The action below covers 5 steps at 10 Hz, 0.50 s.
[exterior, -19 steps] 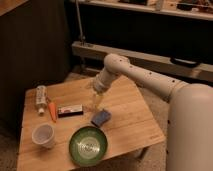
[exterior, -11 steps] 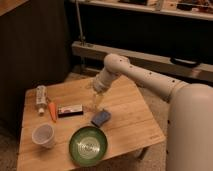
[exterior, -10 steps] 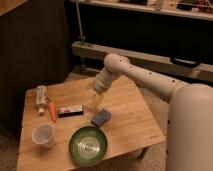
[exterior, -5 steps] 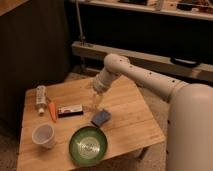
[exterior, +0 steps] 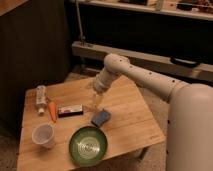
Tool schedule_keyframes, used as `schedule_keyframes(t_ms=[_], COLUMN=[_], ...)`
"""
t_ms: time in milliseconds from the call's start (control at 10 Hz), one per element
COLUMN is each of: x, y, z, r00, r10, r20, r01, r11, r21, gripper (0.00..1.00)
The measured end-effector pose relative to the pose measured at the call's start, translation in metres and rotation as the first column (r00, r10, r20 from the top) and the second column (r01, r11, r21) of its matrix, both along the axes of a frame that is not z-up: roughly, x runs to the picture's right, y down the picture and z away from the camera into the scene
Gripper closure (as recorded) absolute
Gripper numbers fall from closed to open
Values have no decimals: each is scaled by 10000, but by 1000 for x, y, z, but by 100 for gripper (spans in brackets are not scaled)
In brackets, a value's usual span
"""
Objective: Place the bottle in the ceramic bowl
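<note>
The bottle (exterior: 40, 98) lies on its side at the left end of the wooden table (exterior: 125, 112), right beside the orange carrot (exterior: 52, 111). The green ceramic bowl (exterior: 88, 145) sits near the table's front edge, with nothing in it. My gripper (exterior: 96, 102) hangs over the middle of the table, pointing down, well to the right of the bottle and behind the bowl. Nothing shows between its fingers, and how far apart they stand is not visible.
A flat dark box (exterior: 70, 110) lies between the carrot and the gripper. A blue sponge (exterior: 101, 117) rests just below the gripper. A white cup (exterior: 44, 135) stands at the front left. My white arm (exterior: 150, 82) reaches in from the right.
</note>
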<state>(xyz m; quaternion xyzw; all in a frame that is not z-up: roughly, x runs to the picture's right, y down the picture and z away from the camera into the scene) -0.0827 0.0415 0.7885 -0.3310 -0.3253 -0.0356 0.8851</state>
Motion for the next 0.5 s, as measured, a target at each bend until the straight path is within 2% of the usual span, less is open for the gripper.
schedule_keyframes(t_ms=[200, 300, 400, 500], x=[3, 8, 11, 7], y=[-15, -30, -46, -62], z=[2, 1, -3, -12], r00=[9995, 9985, 9943, 9833], r10=[-117, -289, -781, -1575], r20=[-305, -467, -730, -910], r01=[140, 354, 938, 1798], r11=[9971, 9888, 9653, 9172], r21=[754, 1450, 2438, 3554], gripper=[20, 20, 20, 20])
